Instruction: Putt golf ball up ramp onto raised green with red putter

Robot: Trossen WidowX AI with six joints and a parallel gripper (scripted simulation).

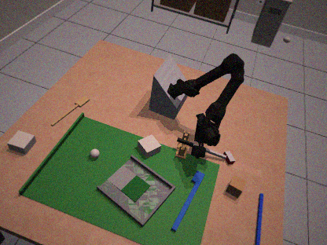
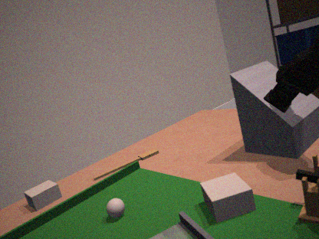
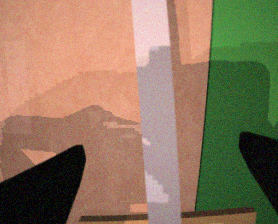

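The putter (image 1: pixel 214 154) (image 3: pixel 160 100) has a pale shaft, a black grip and a red and white head (image 1: pixel 229 158). Its grip end rests on a wooden rack (image 1: pixel 181 152) (image 2: pixel 311 199). My gripper (image 1: pixel 198 151) (image 3: pixel 161 146) is open above the shaft; in the wrist view the shaft runs between the spread fingers, touching neither. The white golf ball (image 1: pixel 94 153) (image 2: pixel 116 207) lies on the green mat (image 1: pixel 78 187) (image 2: pixel 161 198). The grey-walled ramp (image 1: pixel 119 177), with the dark green square (image 1: pixel 136 188), stands nearer the middle of the mat.
Pale blocks (image 1: pixel 149 146) (image 2: pixel 228 198) stand near the ramp and at the far left. A grey wedge (image 1: pixel 157 97) (image 2: pixel 264 121) stands behind the mat. A blue L-shaped piece (image 1: pixel 185 206), a blue bar (image 1: pixel 259 218) and a brown block (image 1: pixel 235 188) lie right. A yellowish stick (image 1: pixel 64 115) (image 2: pixel 119 168) lies back left.
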